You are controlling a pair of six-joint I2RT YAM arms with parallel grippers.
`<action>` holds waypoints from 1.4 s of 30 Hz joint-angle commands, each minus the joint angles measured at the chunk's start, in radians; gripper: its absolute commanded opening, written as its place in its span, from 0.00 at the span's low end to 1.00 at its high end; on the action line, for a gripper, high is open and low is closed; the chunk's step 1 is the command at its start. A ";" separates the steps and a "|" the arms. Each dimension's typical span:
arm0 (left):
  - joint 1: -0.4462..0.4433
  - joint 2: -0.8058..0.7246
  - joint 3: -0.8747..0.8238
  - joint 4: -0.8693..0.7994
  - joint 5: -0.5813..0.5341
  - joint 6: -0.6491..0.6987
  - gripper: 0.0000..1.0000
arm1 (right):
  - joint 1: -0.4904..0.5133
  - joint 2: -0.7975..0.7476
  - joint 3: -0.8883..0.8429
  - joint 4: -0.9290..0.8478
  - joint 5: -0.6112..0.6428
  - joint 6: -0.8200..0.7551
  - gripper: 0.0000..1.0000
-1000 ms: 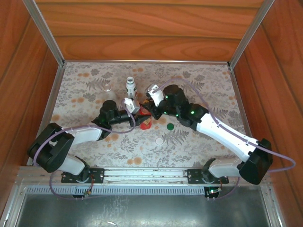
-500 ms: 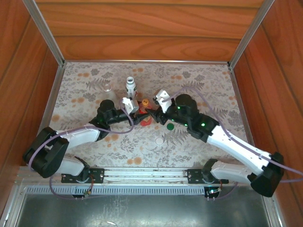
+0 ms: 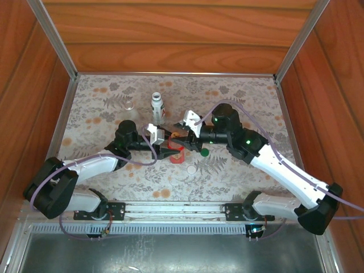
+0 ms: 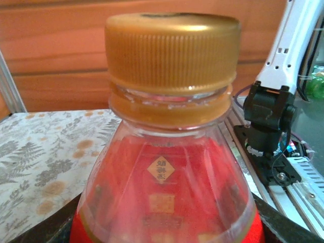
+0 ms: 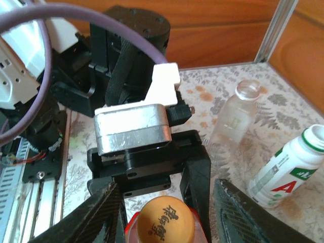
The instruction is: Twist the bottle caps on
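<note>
The translucent red bottle stands upright with the golden-brown cap sitting on its neck. My left gripper is shut on the bottle's body, its dark fingers at the lower corners of the left wrist view. My right gripper is open, a finger on either side of the golden-brown cap and not clamping it. The white labelled bottle and the clear bottle stand uncapped at the back. A green cap and a white cap lie on the table.
The flowered table is walled with wood on three sides. A metal rail with the arm bases runs along the near edge. The white bottle and clear bottle stand just behind the two grippers.
My right gripper was closed over the red bottle's top; it has let go and risen slightly, its fingers still on either side of the golden-brown cap. The left gripper keeps its hold.
</note>
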 commanded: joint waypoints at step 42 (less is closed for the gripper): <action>-0.003 -0.029 -0.005 -0.037 -0.127 0.067 0.59 | 0.074 0.008 -0.056 0.145 0.156 0.130 0.60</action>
